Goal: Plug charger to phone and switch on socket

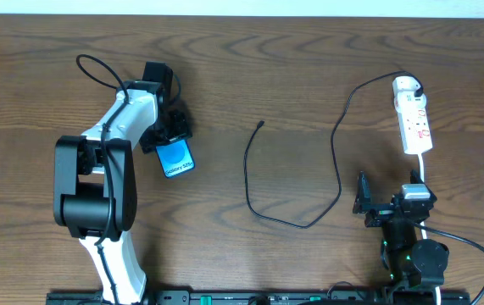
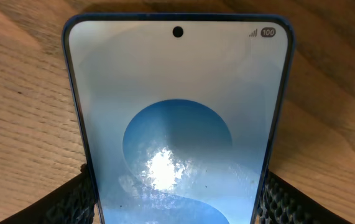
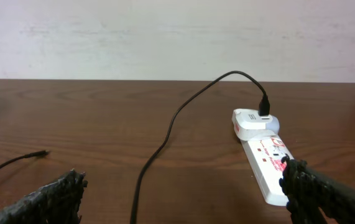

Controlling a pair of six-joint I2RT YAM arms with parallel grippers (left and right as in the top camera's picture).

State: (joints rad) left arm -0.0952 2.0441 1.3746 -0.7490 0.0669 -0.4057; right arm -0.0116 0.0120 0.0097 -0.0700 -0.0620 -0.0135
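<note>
Evidently the plugging step is in hand. The slim smartphone with the bright blue-cyan screen (image 1: pixel 176 158) sits toward the back-left part of the bench, gripped by the left gripper (image 1: pixel 168 138). In the wrist view its textured black fingers (image 2: pixel 71 199) press the phone's two long edges, clamped on it.

The long thin black charger cable (image 1: pixel 335 148) loops across the middle of the bench. Its small plug tip (image 1: pixel 261 125) lies loose, well apart from the phone. The other end sits in a white adapter (image 1: pixel 405 85) on the narrow white power strip (image 1: pixel 415 123) at the back-right corner.

The right gripper (image 3: pixel 183 196) hangs near the front-right edge with fingers wide apart, holding nothing. Next, I judge, it must reach left for the plug tip and pinch it.
</note>
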